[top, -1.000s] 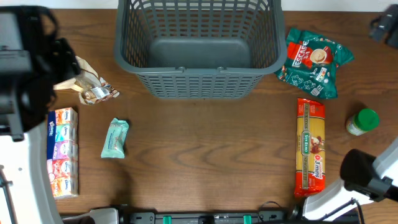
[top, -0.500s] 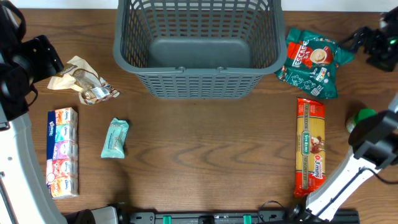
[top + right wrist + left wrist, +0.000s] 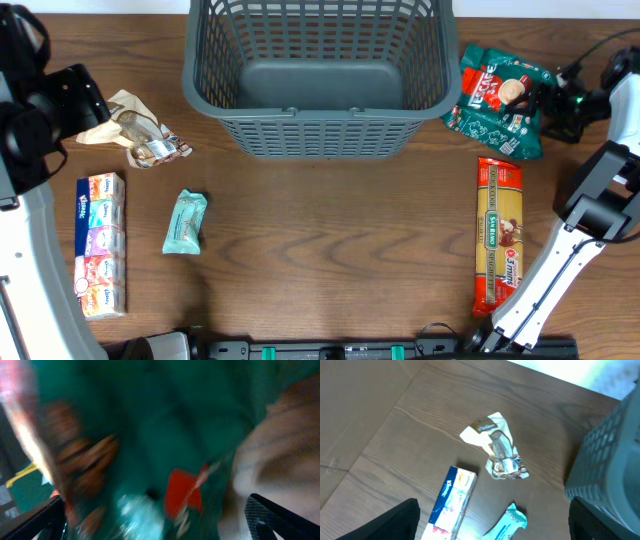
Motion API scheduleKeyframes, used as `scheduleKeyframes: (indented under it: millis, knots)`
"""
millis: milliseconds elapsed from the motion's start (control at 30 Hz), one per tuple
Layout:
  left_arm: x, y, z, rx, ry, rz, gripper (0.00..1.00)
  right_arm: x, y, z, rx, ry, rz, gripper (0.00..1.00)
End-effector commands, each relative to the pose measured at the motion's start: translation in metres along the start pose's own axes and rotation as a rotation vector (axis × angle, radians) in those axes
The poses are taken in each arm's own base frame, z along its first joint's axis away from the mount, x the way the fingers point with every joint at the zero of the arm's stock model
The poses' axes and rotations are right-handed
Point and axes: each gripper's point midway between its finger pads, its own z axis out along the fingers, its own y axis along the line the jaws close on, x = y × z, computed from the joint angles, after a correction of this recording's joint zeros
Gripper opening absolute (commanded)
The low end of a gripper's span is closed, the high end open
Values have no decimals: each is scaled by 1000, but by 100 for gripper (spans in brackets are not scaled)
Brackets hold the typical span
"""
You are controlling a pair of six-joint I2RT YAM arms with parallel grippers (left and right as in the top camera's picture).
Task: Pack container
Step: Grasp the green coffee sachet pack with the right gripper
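The container (image 3: pixel 315 75), a large dark grey lattice basket, stands empty at the back middle; its corner shows in the left wrist view (image 3: pixel 615 455). My left gripper (image 3: pixel 80 100) hovers open and empty at the far left, beside a crumpled beige wrapper (image 3: pixel 135 130). In the left wrist view its fingers (image 3: pixel 492 525) spread wide above the wrapper (image 3: pixel 497 452), a tissue pack (image 3: pixel 452 505) and a teal bar (image 3: pixel 507 522). My right gripper (image 3: pixel 560 105) is open at the right edge of a green snack bag (image 3: pixel 505 100), which fills the blurred right wrist view (image 3: pixel 150 435) between the fingers (image 3: pixel 157 525).
A tissue pack (image 3: pixel 100 240) lies along the left edge, with a teal bar (image 3: pixel 185 220) to its right. A long yellow and red pasta pack (image 3: pixel 499 235) lies on the right. The right arm (image 3: pixel 590 210) rises from the front right corner.
The right arm came down, and its gripper moved left to the green bag. The left arm barely moved.
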Motion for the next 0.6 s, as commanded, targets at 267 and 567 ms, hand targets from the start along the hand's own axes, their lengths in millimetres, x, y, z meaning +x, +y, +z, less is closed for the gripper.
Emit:
scheduleKeyframes:
  millis: [267,567]
  knots:
    - [3,-23,-2,48,2,72,80,-5,4,40,-36,16,-51,76]
    - [3,-25,-3,51,2,76,81,-12,23,55,-24,7,-117,1]
